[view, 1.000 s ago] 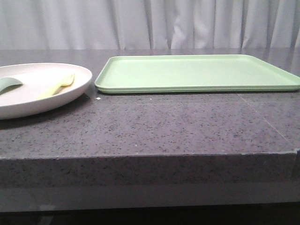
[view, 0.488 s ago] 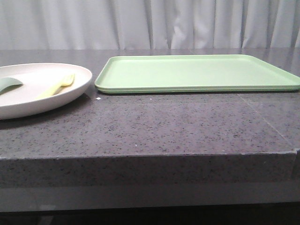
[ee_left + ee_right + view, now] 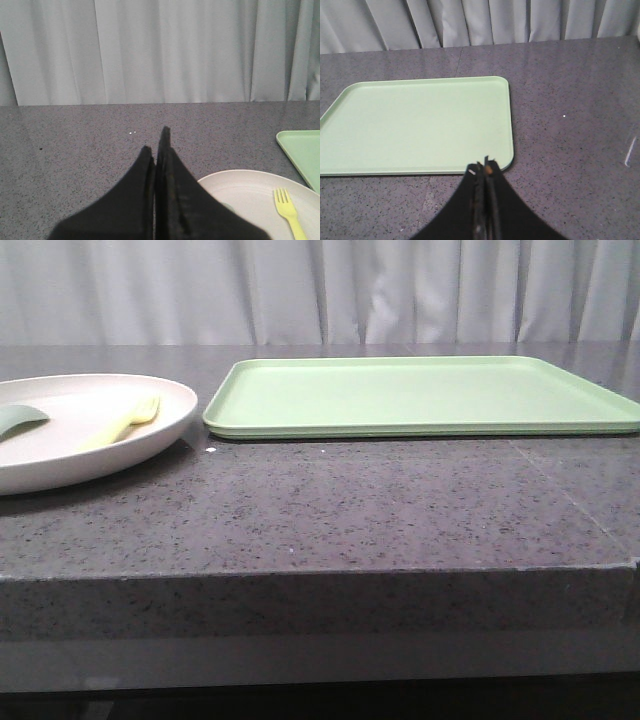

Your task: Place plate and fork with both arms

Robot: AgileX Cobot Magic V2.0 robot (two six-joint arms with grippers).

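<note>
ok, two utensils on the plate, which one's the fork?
The pale-yellow one, tines visible in the left wrist view, lying on the plate on the side nearer the green tray. The grey-green utensil has no visible tines.

no readable text, labels, signs

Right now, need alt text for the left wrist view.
The left gripper, black fingers shut together, hangs over a grey speckled table. Beside it sits a cream plate holding a yellow fork; a green tray corner shows past the plate, white curtain behind.
</note>
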